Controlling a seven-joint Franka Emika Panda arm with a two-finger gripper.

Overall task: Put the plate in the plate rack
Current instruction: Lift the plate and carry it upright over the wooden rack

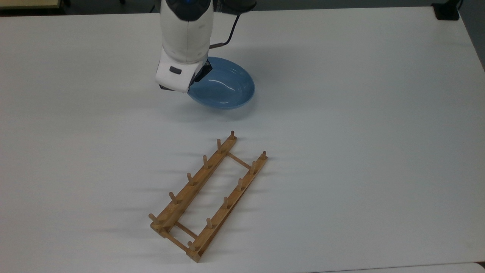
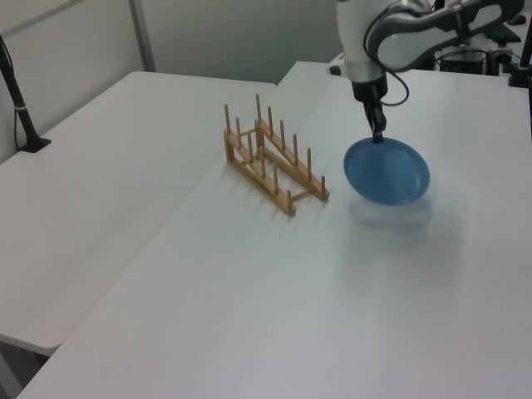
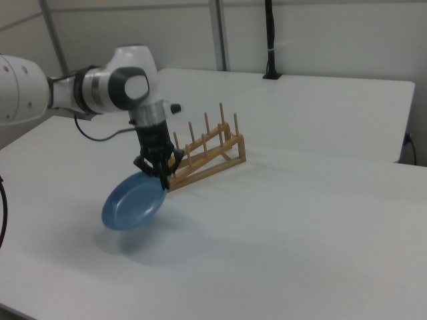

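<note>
Claw [image 3: 162, 175]: clamped on the rim of the plate [image 3: 133, 201], fingers pointing down. Plate [image 2: 387, 171]: light blue, lifted clear of the bench [image 2: 274, 291], tilted, hanging from the gripped edge with a soft shadow on the surface below. In the top view, plate [image 1: 223, 88] just right of the white wrist housing, near the top centre. Plate rack [image 1: 209, 196]: wooden, resting on the bench, unloaded, lying diagonally in the top view's lower middle, well apart from the plate. In the left view, rack [image 2: 273, 161] left of the plate; in the right view, rack [image 3: 207, 155] just behind the claw and to its right.
</note>
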